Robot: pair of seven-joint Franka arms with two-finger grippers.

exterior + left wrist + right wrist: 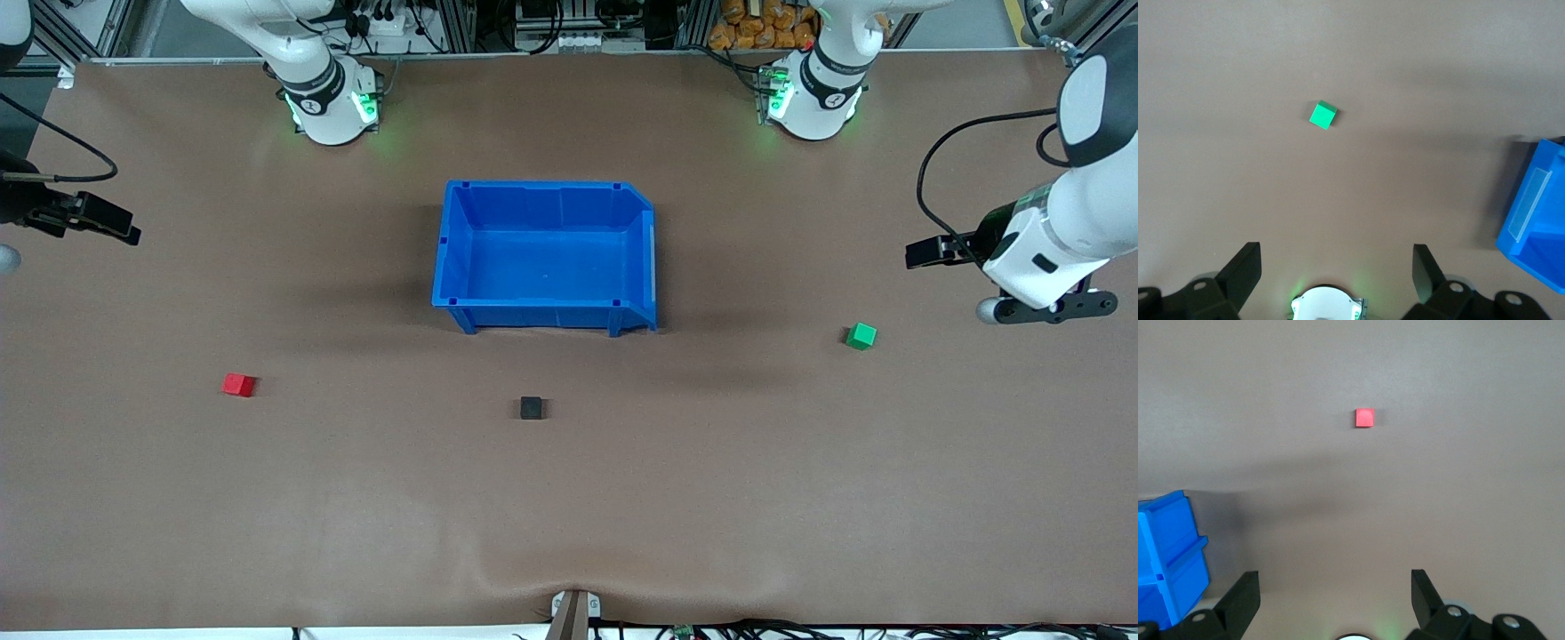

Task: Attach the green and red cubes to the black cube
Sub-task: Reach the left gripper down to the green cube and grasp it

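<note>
The black cube (pixel 531 407) sits on the brown table, nearer the front camera than the blue bin. The red cube (pixel 238 384) lies toward the right arm's end; it also shows in the right wrist view (pixel 1364 417). The green cube (pixel 861 335) lies toward the left arm's end; it also shows in the left wrist view (pixel 1323 115). My left gripper (pixel 1053 307) hovers open and empty near the green cube, at the table's end. My right gripper (pixel 1335 593) is open and empty, held high at its end, away from the red cube. All three cubes lie apart.
A large empty blue bin (pixel 453 267) stands mid-table, farther from the front camera than the black cube; its corners show in both wrist views (pixel 1538 220) (pixel 1168 553). The arm bases (pixel 333 102) (pixel 813 93) stand along the table's top edge.
</note>
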